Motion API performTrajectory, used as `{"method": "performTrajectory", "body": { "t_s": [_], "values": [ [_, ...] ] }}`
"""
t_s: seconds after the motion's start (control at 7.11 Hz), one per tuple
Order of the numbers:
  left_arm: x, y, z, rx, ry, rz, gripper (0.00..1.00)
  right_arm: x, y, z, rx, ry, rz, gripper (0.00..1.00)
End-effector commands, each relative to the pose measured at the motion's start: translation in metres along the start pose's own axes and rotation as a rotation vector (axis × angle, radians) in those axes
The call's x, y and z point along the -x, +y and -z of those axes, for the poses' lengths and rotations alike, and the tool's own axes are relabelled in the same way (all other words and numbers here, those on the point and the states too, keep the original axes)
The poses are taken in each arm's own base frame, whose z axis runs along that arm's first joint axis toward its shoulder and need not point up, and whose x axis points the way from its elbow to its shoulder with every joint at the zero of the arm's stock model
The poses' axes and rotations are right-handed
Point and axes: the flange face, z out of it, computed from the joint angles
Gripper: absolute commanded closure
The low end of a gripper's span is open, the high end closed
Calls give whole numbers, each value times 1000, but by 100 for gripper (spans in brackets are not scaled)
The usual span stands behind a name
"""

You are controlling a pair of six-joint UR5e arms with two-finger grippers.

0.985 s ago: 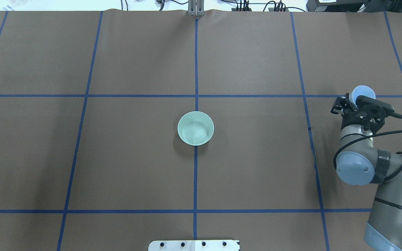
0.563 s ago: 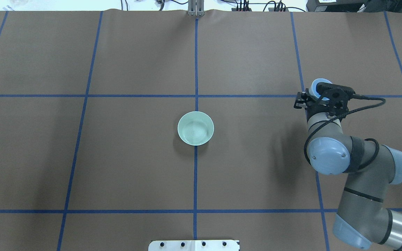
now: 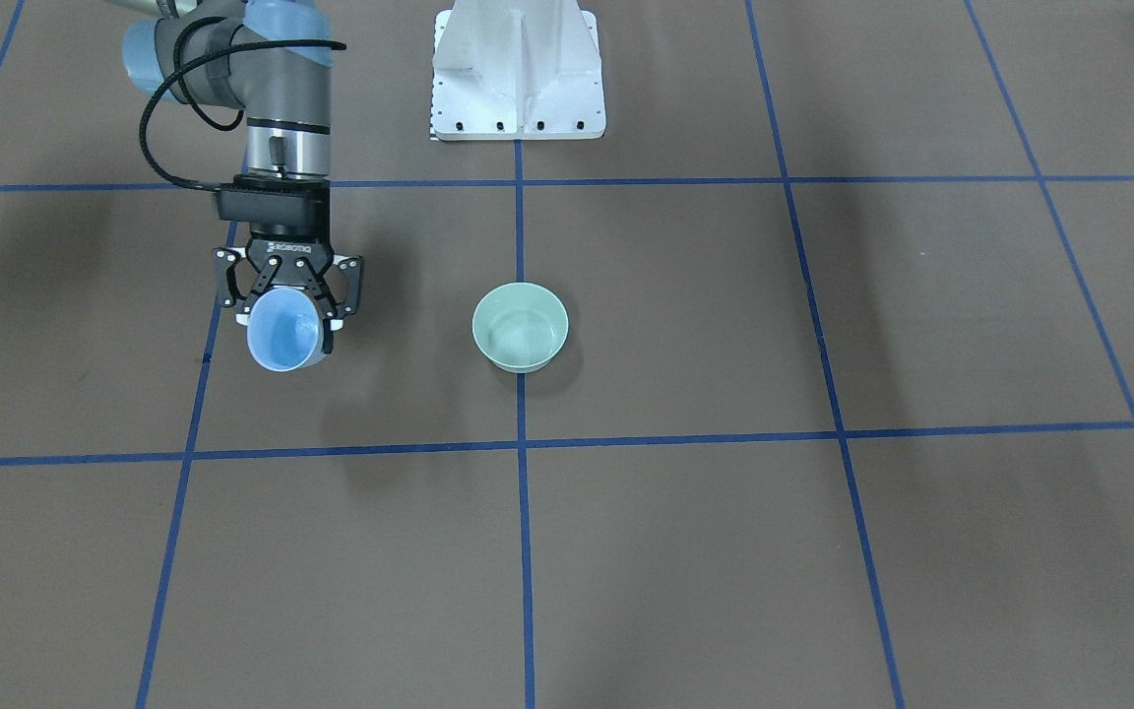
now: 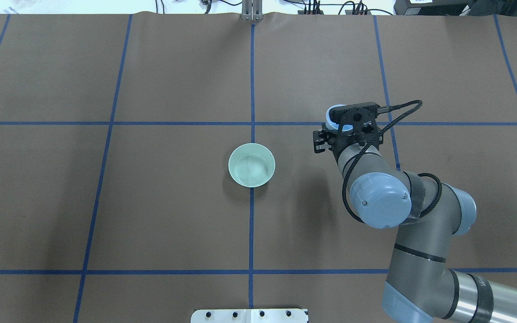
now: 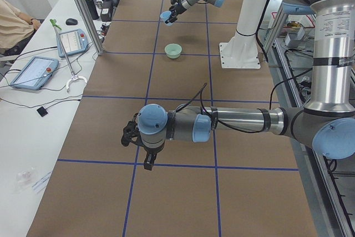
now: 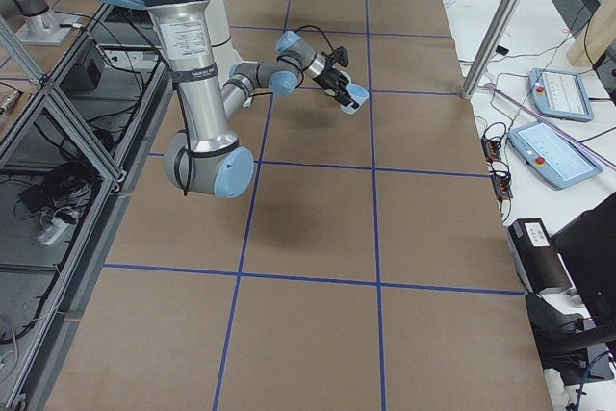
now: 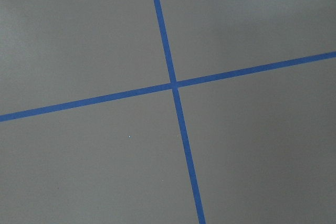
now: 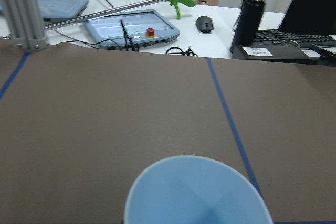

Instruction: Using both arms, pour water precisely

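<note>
From across the surface point(image 3: 823, 551), the right end effector point(image 3: 289, 330) is plainly clamped on the pale blue cup point(image 3: 277, 347), held tilted with its mouth facing out, well apart from the pale green bowl point(image 3: 520, 327) that sits on a blue tape line point(image 3: 524, 512). From overhead the right arm point(image 4: 377, 199) covers most of the cup; only a sliver of rim peeks out. The right wrist camera catches just the cup's lip at the bottom edge. I cannot make out any water, in the cup or in the bowl. The left arm point(image 5: 238, 120) shows only in the view along the surface, low over a tape crossing; whether the left end effector point(image 5: 146, 158) is clenched or released, I cannot tell.
</note>
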Motion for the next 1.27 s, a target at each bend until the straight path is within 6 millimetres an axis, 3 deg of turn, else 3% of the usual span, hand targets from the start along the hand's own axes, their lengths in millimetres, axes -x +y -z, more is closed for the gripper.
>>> {"method": "performTrajectory", "body": {
  "t_s": [0.0, 0.14, 0.42, 0.56, 1.13],
  "values": [
    [0, 0, 0, 0, 0, 0, 0, 25, 23, 0, 6, -279, 297, 100],
    [1, 0, -1, 1, 0, 2, 0, 25, 25, -1, 59, -408, 345, 100],
    [1, 1, -1, 3, -1, 4, 0, 42, 26, 3, 119, -497, 375, 100],
    [2, 1, -2, 4, 1, 5, 0, 46, 29, -6, 167, -505, 414, 100],
    [6, 4, -5, 11, 1, 15, 0, 71, -8, -14, 407, -445, 444, 100]
  ]
}}
